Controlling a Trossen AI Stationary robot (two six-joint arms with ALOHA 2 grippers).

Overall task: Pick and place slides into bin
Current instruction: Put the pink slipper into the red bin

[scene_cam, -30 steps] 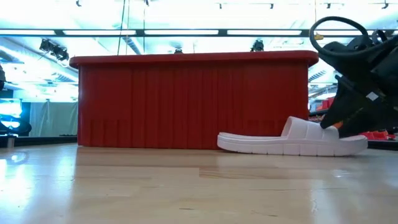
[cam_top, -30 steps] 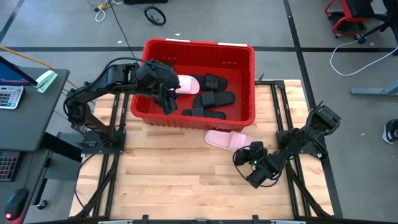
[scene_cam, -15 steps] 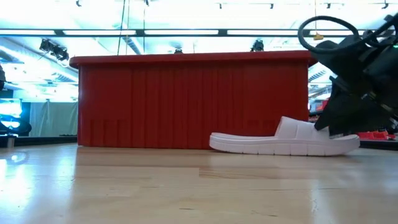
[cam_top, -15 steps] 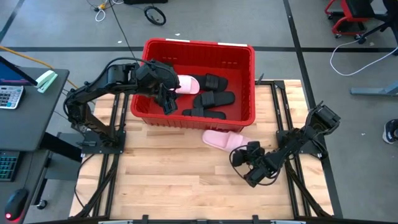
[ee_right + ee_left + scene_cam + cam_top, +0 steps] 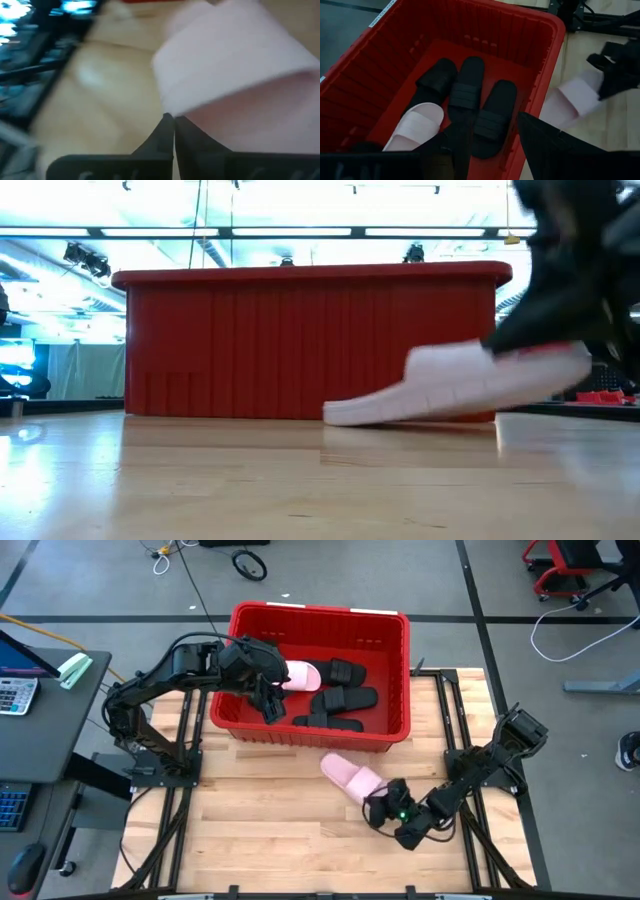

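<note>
Right claw [image 5: 378,808] clamped on pink slide [image 5: 347,776], toe raised, red bin [image 5: 398,680] just beyond, left claw [image 5: 268,700] over bin, grip unclear

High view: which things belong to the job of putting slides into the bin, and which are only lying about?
Job: large red ribbed plastic bin; pale pink slide outside it, held by right gripper; second pink slide and black slides inside; left gripper over bin.
Lying about: grey calculator, mint-green desk item, black cable coil on floor.
</note>
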